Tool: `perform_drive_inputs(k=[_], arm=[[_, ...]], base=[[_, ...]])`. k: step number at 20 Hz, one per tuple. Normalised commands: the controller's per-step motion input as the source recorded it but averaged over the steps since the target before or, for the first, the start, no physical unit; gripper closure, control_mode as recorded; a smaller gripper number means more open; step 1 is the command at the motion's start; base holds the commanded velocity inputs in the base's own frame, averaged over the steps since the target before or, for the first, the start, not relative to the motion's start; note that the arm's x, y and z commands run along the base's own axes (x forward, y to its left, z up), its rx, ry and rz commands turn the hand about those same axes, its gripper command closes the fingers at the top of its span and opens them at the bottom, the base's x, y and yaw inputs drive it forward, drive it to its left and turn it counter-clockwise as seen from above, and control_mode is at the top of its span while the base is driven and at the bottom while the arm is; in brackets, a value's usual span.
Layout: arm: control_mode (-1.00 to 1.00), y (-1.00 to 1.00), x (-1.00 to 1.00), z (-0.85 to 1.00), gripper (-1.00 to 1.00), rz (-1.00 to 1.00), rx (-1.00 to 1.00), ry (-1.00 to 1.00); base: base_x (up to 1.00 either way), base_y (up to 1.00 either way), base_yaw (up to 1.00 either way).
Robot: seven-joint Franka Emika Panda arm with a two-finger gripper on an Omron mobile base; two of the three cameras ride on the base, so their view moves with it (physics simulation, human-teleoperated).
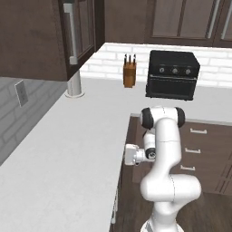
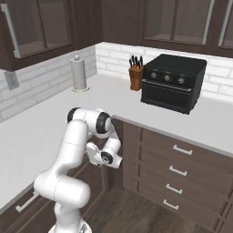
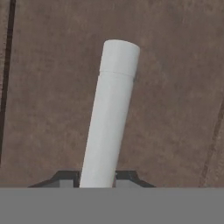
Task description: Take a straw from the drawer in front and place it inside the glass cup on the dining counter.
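My gripper point(image 3: 98, 177) is shut on the pale bar handle point(image 3: 109, 113) of the drawer, one dark fingertip point(image 3: 70, 177) pressed against each side of the bar. Behind the bar lies the dark brown wooden drawer front point(image 3: 175, 87), closed. In the base views my white hand point(image 1: 131, 154) point(image 2: 106, 158) reaches low against the cabinet front, just under the edge of the white worktop point(image 1: 68, 149). The straw is hidden. The glass cup and the dining counter are out of view.
A black toaster oven point(image 1: 172, 74) point(image 2: 173, 83) and a knife block point(image 1: 129, 72) point(image 2: 135, 75) stand at the back of the worktop. A paper towel roll point(image 2: 78, 73) stands by the brick wall. More drawers point(image 2: 177, 170) line the cabinet on the right, above the wood floor.
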Motion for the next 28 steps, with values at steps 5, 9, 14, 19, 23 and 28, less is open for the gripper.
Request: perform_drive_inputs(k=[5,9,14,19,23,28], arm=[[-1.0,-0.33,-0.38,0.0,1.0,0.0,0.0,-0.03],[-1.0,-0.67,-0.64,0.0,1.0,-0.02,0.0,-0.1],[-1.0,-0.96,-0.76,0.0,1.0,-0.01,0.0,-0.08],[-1.0,-1.0,-0.74,0.0,1.0,-0.01,0.0,-0.06],[-1.0,-1.0,-0.63,0.0,1.0,0.0,0.0,-0.02],[-1.0,-1.0,-0.49,0.0,1.0,0.0,0.0,0.0]], base=[[0.0,0.0,0.0],[0.0,0.0,0.0],[0.0,0.0,0.0],[0.0,0.0,0.0],[0.0,0.0,0.0],[0.0,0.0,0.0]])
